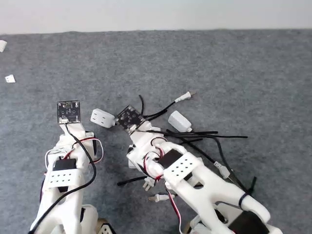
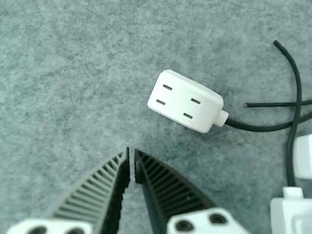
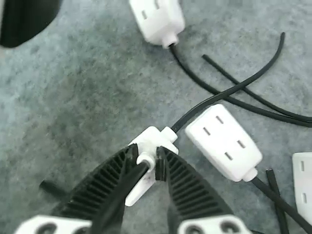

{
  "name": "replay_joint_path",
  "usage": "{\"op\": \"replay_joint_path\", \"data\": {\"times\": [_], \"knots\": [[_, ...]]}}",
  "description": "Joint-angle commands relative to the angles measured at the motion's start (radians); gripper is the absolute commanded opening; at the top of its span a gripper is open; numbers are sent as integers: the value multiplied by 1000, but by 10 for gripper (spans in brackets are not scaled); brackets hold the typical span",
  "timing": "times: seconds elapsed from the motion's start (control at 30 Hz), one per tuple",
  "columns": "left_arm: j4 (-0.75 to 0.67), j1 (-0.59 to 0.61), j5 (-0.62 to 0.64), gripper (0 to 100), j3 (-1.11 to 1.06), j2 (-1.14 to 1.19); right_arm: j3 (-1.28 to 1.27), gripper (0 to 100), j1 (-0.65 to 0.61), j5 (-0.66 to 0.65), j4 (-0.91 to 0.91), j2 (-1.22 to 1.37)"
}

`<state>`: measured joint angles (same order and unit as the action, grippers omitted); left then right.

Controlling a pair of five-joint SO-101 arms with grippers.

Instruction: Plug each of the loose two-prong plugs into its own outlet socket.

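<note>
My right gripper (image 3: pixel 146 163) is shut on a white two-prong plug (image 3: pixel 151 144) low over the grey carpet; its black cord runs back toward the wrist camera, with a white outlet socket (image 3: pixel 223 141) lying just beside it. A second socket (image 3: pixel 156 17) lies farther off. My left gripper (image 2: pixel 131 155) is shut on nothing, a short way from a white socket (image 2: pixel 185 101) with two pairs of slots facing up. From above, one socket (image 1: pixel 101 118) lies between the two arms and another (image 1: pixel 179 121) to the right. A loose plug (image 1: pixel 184 97) lies beyond that one.
Black cords (image 1: pixel 204 134) cross in a tangle right of the right arm (image 1: pixel 185 168). More loose plugs (image 1: pixel 158 197) (image 1: pixel 222 169) lie close to that arm's base. Two white scraps (image 1: pixel 9 78) sit at the far left. Bare carpet stretches toward the back wall.
</note>
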<state>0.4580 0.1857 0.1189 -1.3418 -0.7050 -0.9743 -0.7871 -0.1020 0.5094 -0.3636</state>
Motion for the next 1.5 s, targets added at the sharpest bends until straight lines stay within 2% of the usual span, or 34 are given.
{"op": "replay_joint_path", "data": {"times": [0.0,0.1,0.23,0.4,0.47,0.63,0.9,1.2,1.27,1.4,1.47], "knots": [[-11,8,-29,15,50,-2,-14,8,-48,-21,62,16],[-11,23,-29,15,51,-2,-14,8,-59,-43,62,16],[-11,26,-29,15,53,-2,-9,29,-58,-2,56,15],[-12,29,-25,15,64,-2,20,236,-90,203,87,15],[-12,48,-21,15,70,-2,41,259,-110,262,104,16],[-11,84,51,21,101,3,118,240,-117,325,105,107],[-9,84,54,124,99,3,367,240,-117,428,214,334],[-9,86,55,124,99,5,417,231,-116,428,225,390],[-11,86,55,123,99,5,417,176,-113,396,225,392],[-11,86,55,123,97,5,423,2,-79,348,223,397],[-11,84,55,123,97,5,428,23,-45,350,239,394]]}}
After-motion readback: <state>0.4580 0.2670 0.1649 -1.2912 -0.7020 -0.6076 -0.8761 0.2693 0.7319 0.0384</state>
